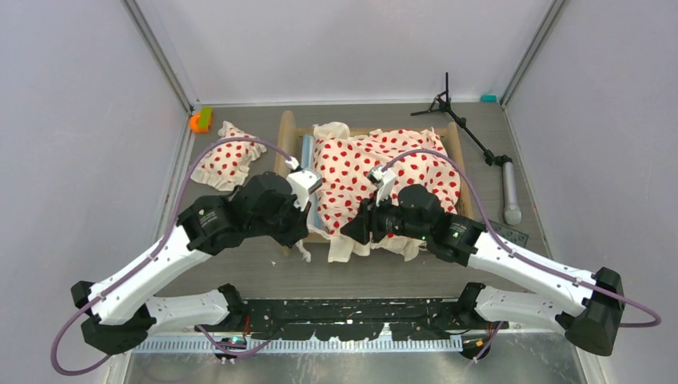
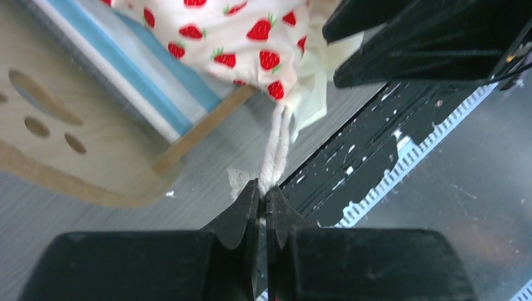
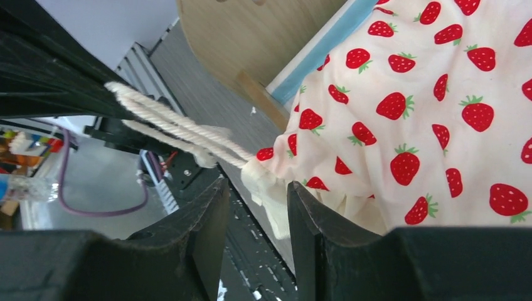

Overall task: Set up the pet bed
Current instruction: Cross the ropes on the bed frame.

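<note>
The pet bed (image 1: 286, 140) is a light-wood frame with a blue-white striped mattress (image 2: 144, 88). It stands mid-table under cream bedding with a red strawberry print (image 1: 376, 172). The end board with the paw-print mark (image 2: 50, 138) fills the left of the left wrist view. My left gripper (image 2: 263, 188) is shut on the bedding's white twisted cord (image 2: 276, 147), off the bed's front-left corner. My right gripper (image 3: 257, 188) is open at the bedding's front corner. The cream ruffle (image 3: 270, 194) hangs between its fingertips, and the cord (image 3: 169, 122) runs off to the left.
A small pillow in the same print (image 1: 230, 156) lies left of the bed. An orange and green object (image 1: 200, 120) sits at the back left. A black tripod (image 1: 472, 132) lies at the back right, with a dark mat (image 1: 512, 235) by the right wall. The black base rail (image 1: 352, 316) runs along the near edge.
</note>
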Tool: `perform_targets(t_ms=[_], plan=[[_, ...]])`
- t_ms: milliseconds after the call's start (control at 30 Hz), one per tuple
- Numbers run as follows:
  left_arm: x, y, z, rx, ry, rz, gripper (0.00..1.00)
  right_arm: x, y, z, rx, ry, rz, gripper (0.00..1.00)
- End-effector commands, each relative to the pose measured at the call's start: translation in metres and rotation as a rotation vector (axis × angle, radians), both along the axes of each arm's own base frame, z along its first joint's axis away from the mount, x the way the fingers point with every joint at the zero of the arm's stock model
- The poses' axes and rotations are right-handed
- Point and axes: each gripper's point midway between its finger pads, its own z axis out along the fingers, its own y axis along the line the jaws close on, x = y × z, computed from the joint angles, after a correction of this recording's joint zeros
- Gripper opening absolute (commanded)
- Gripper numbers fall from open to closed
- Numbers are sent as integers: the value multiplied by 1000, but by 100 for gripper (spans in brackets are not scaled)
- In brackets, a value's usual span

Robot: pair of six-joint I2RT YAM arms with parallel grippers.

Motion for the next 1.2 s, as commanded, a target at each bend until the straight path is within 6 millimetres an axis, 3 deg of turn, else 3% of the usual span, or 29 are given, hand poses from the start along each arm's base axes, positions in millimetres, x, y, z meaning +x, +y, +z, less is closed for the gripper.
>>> perform_targets(t_ms=[0,267,467,667,833,1000,1167], plan=[[-14,20,-19,33,38,9,0,16,13,9,0,-171,-19,45],[-31,30,-50,11,109,45,0,16,28,-4,-111,-349,128,49],[-42,31,-69,-6,166,45,0,-6,38,-4,-105,-541,365,52],[-46,30,-71,-66,166,53,0,-24,47,-11,-82,-631,525,52],[-47,33,-68,-100,145,66,0,-16,52,-20,-145,-672,556,52],[-45,34,-69,-96,139,70,0,-53,46,-30,-115,-805,832,51],[-46,33,-72,-85,149,65,0,-60,42,-40,-128,-923,906,52]])
